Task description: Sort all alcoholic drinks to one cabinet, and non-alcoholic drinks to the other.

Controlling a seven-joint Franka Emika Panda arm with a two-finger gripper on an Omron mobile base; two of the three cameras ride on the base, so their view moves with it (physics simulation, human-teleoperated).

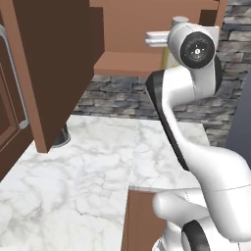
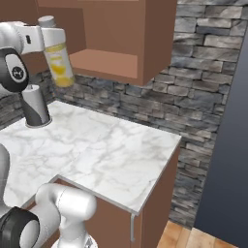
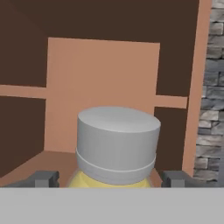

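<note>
**A:** Marble surface (image 2: 116, 155) under an open wall cabinet (image 2: 121, 38), stone wall behind. Where's the hand?

**B:** Hand (image 3: 111, 180) is up at cabinet height, facing into the open compartment. Yellow juice bottle (image 2: 57, 53) sits right between its fingers.

**A:** Gripped?

**B:** Looks like it. In the hand view both fingertips (image 3: 43, 178) flank the bottle's yellow shoulder, one each side, jaws spread wide around the fat body. Pale grey cap (image 3: 117, 144) stands up just ahead of the tips, dead centre. Bottle hangs off the surface in the right base view, so the hand is carrying it.

**A:** Bottle attitude?

**B:** Roughly upright, slightly tilted, cap (image 2: 47, 21) on top. In the left base view only a yellow sliver (image 1: 166, 59) shows behind the wrist.

**A:** Relative to the cabinet?

**B:** Beyond the hand is the cabinet back panel (image 3: 103, 87) and shelf floor (image 3: 57, 159). Bottle is at the front of the opening; can't tell whether it's past the shelf edge.

**A:** Anything else near?

**B:** Dark grey cylinder (image 2: 36, 106) on the surface, well below the hand.
</note>
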